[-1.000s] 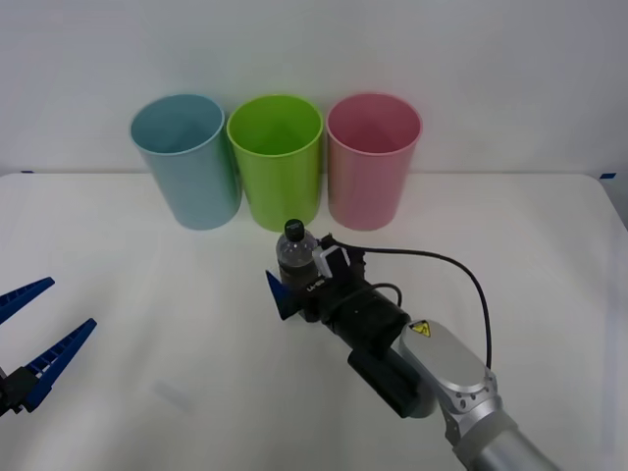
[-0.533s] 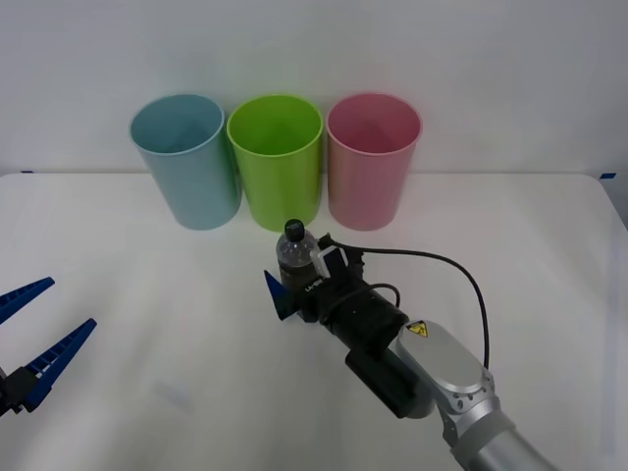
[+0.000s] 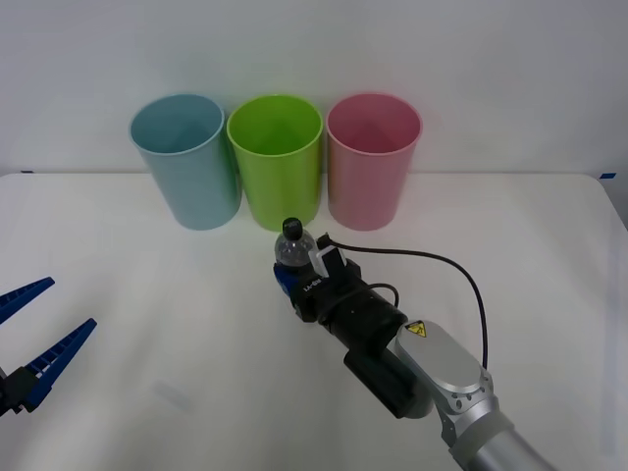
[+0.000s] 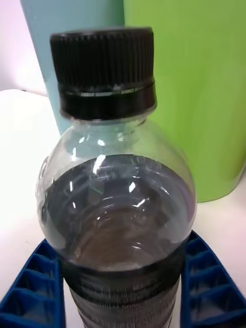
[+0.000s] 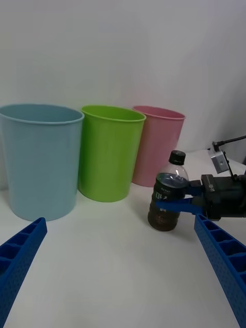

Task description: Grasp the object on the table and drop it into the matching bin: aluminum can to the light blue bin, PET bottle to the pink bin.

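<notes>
Right gripper [image 3: 287, 278] pinches the upright PET bottle [image 3: 292, 251] at its label band, ready for lifting toward the pink bin [image 3: 373, 162]; left gripper [image 3: 29, 339] idles spread.

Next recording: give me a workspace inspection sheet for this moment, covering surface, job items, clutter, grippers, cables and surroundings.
Surface: white table, plain and flat.
Job's things: PET bottle upright on the table, black cap on, in front of the lime green bin. Light blue bin, lime green bin and pink bin stand in a row at the table's far side.
Clutter: nothing seen.
Grippers: right gripper has its jaws closed on the bottle's body, one blue finger on each side. Left gripper waits open, raised at the table's left edge.
Cables: black cable loops from the right gripper back along its arm.
Surroundings: plain white wall behind the bins.
</notes>
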Action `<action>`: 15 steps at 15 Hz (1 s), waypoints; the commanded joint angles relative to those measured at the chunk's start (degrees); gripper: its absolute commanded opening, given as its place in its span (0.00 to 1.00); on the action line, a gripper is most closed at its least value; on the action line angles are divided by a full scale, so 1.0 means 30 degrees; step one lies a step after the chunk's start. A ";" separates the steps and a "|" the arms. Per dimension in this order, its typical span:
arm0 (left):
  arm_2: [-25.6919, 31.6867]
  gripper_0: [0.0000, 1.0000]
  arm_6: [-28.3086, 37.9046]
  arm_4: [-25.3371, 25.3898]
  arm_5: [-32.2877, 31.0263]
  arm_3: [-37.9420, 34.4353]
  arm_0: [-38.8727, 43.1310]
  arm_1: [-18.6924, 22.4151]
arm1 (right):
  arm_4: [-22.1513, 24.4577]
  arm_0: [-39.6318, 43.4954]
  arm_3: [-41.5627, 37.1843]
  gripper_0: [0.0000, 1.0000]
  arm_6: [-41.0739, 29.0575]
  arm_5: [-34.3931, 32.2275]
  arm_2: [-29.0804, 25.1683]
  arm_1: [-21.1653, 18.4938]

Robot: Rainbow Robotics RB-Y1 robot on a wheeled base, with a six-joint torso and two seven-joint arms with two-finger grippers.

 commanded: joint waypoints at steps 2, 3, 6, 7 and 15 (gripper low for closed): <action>0.0000 1.00 0.0000 0.0000 0.0000 0.0000 0.0000 0.0000 | 0.0052 0.0000 0.0004 0.00 0.0000 -0.0031 0.0000 0.0000; 0.0000 1.00 0.0000 0.0000 0.0000 0.0000 0.0000 0.0000 | 0.0111 0.0000 0.0004 0.00 0.0000 -0.0090 0.0000 0.0000; 0.0000 1.00 0.0000 0.0000 0.0000 0.0000 0.0000 0.0000 | 0.0111 0.0000 -0.0054 0.00 -0.0088 -0.0207 0.0029 0.0000; 0.0000 1.00 0.0000 0.0000 0.0000 0.0000 0.0000 0.0000 | 0.0111 0.0030 -0.0171 0.00 -0.0117 -0.0266 0.0058 0.0000; 0.0000 1.00 0.0000 0.0000 0.0000 0.0000 0.0000 0.0000 | -0.0709 0.2579 -0.5269 0.00 -0.0879 -0.0852 0.0498 -0.3076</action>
